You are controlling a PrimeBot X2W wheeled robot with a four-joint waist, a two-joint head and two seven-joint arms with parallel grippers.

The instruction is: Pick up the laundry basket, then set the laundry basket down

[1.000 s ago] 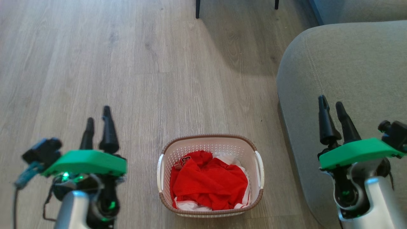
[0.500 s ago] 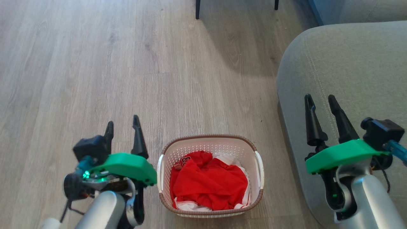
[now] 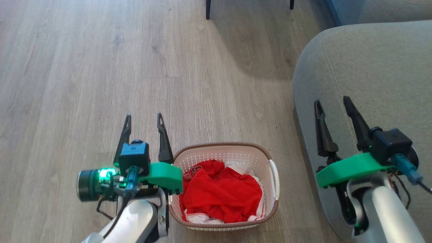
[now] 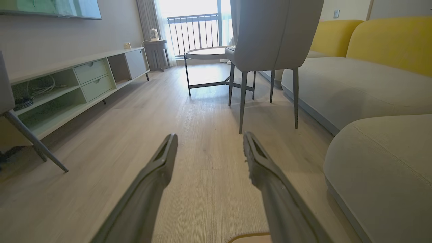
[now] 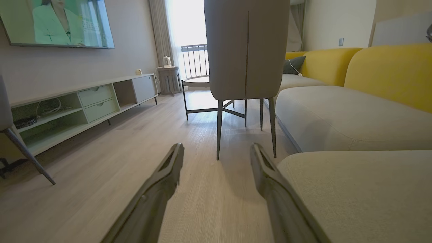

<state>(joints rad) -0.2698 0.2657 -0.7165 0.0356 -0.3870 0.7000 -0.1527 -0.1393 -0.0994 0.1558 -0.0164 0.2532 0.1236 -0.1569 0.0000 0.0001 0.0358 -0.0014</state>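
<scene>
- White perforated plastic under a brown woven-look rim: the laundry basket [image 3: 222, 156] stands on the pale wood floor [image 3: 101, 67], near the robot and about midway between the two arms.
- A red garment [image 3: 222, 195] lies bunched inside it, with some white fabric showing at the edges.
- The left gripper [image 3: 143, 115] hangs just left of the basket's far-left corner. Its fingers are spread apart with only floor between them.
- Its green mount overlaps the basket's left handle in the head view; whether they touch cannot be told.
- A sliver of the brown rim shows at the bottom edge of the left wrist view.
- The right gripper [image 3: 331, 100] is well to the right of the basket, over the edge of the grey sofa [image 3: 364, 67]. Its fingers are likewise parted and hold nothing.
- Farther off stand a grey chair [image 4: 270, 33] on thin dark legs and a round table [image 4: 206, 52].
- A low cabinet [image 4: 84, 74] runs along the left wall.
</scene>
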